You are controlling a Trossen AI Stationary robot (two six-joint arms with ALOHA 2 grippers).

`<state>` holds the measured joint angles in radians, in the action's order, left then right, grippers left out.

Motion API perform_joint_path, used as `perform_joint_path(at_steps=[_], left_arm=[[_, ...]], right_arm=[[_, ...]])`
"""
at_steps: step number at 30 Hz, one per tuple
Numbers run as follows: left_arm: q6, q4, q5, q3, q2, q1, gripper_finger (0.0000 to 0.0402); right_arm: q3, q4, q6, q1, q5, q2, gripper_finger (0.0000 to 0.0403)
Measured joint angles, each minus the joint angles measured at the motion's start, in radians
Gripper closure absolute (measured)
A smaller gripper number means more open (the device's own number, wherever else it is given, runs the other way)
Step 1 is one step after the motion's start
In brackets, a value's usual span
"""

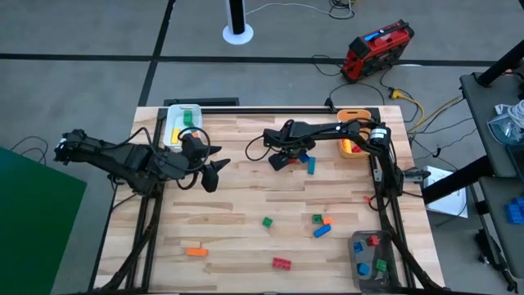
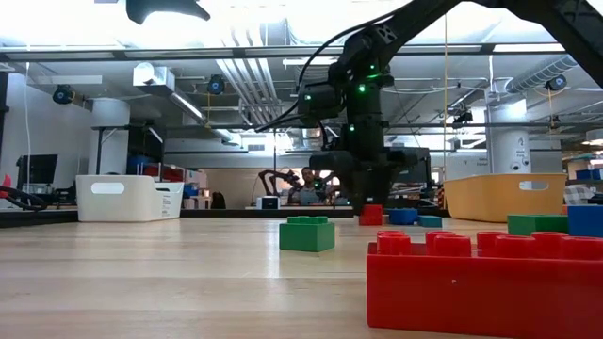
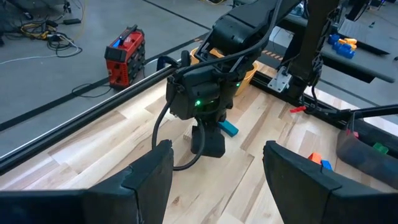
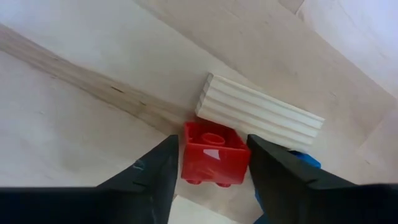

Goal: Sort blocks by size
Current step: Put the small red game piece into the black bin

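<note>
We see the small red block [image 4: 211, 154] sitting on the table between the right gripper [image 4: 208, 171]'s closed fingers, already pinched, tight against a beige ridged block [image 4: 258, 111]. We judge lifting could drag that neighbour or twist the red one loose. The left gripper [image 3: 214, 177] waits open near the white bin [image 1: 173, 124].

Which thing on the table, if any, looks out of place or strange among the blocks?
One item stands out: a pale ribbed block lying flat against the small red brick that sits between the right gripper fingers. It has ridges rather than studs, unlike the other bricks. Otherwise nothing looks spilled or damaged.
</note>
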<state>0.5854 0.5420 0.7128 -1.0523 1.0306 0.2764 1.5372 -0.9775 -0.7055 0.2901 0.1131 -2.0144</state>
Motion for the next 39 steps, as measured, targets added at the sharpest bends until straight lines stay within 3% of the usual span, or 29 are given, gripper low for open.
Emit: perform_joint_path(at_steps=[7,17,24,29,39], left_arm=[[0.0,0.0,0.0,0.0,0.0,0.0,0.0178],[0.0,0.0,0.0,0.0,0.0,0.0,0.0178],[0.0,-0.002,-0.008,0.0,0.0,-0.001,0.0178],[0.0,-0.002,-0.023,0.0,0.0,-0.003,0.0178],[-0.008,-0.001,-0.075,0.0,0.0,-0.005,0.0178]], right_arm=[[-0.004,0.004,0.01,0.0,0.0,0.001,0.0272],[-0.008,0.008,0.011,-0.002,0.0,0.017,0.0264],[-0.008,-0.04,0.085,-0.051,-0.067,0.159,0.0272],[-0.007,-0.143,0.198,-0.154,-0.14,0.318,0.0272],[-0.035,-0.349,0.184,-0.515,-0.137,0.573,0.027]])
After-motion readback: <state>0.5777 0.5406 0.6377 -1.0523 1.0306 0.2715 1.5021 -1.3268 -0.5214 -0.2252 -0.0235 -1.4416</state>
